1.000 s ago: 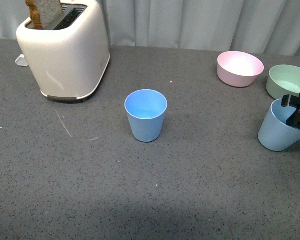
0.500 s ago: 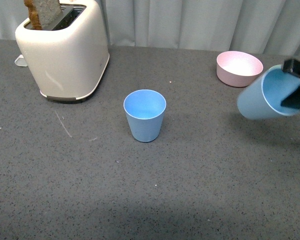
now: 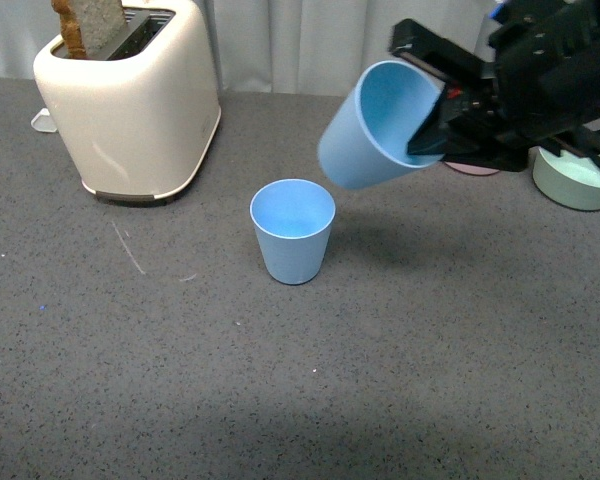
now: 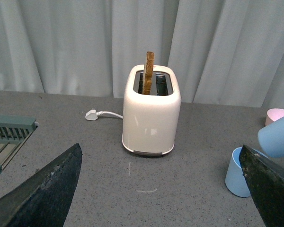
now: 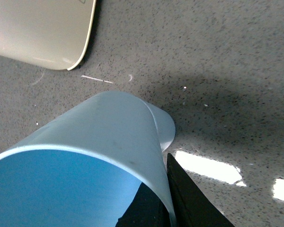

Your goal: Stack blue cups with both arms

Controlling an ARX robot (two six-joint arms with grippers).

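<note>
One blue cup point(image 3: 292, 230) stands upright on the grey table at the centre. My right gripper point(image 3: 435, 110) is shut on the rim of the second blue cup point(image 3: 375, 130) and holds it tilted in the air, above and just right of the standing cup. In the right wrist view the held cup point(image 5: 94, 151) fills the lower left of the frame, one finger point(image 5: 189, 198) lies against its wall, and the standing cup point(image 5: 164, 127) peeks out beyond it. My left gripper point(image 4: 161, 198) is open and empty, out of the front view. Its view shows the standing cup point(image 4: 237, 172) and the held cup point(image 4: 277, 137).
A cream toaster point(image 3: 130, 100) with a slice of toast stands at the back left. A green bowl point(image 3: 580, 180) sits at the right, and a pink bowl point(image 3: 470, 165) is mostly hidden behind my right arm. A white plug point(image 4: 91, 114) and a green rack point(image 4: 9, 137) lie left of the toaster.
My right gripper has carried its blue cup up from the table's right edge and leftward, to just above and right of the standing cup. The standing cup has not moved.
</note>
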